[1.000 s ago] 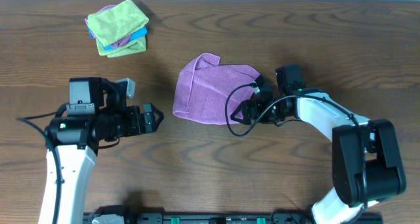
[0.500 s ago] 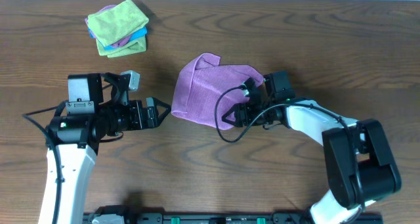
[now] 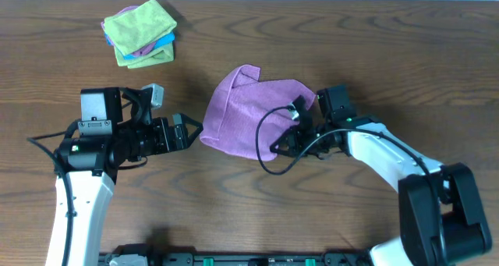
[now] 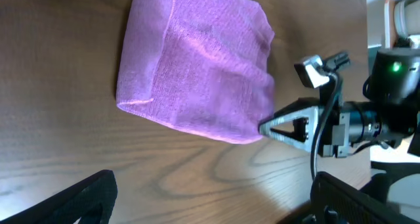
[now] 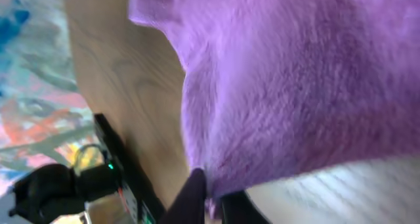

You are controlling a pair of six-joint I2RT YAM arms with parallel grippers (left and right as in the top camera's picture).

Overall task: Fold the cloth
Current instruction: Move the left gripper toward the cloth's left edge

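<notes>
Mid-fold, I judge: my right end effector (image 3: pixel 281 145) pinches the cloth (image 3: pixel 248 114) at its right edge, my left end effector (image 3: pixel 191 130) waits spread beside its left edge, and next I'd bring my left end effector in to the cloth's left part.

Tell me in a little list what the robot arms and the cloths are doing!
purple cloth: partly folded, mid-table
right gripper: jaws pinching the purple cloth's edge
left gripper: jaws open, close beside the purple cloth, holding nothing
cloth stack: green on top, far left corner
table: brown wood
</notes>
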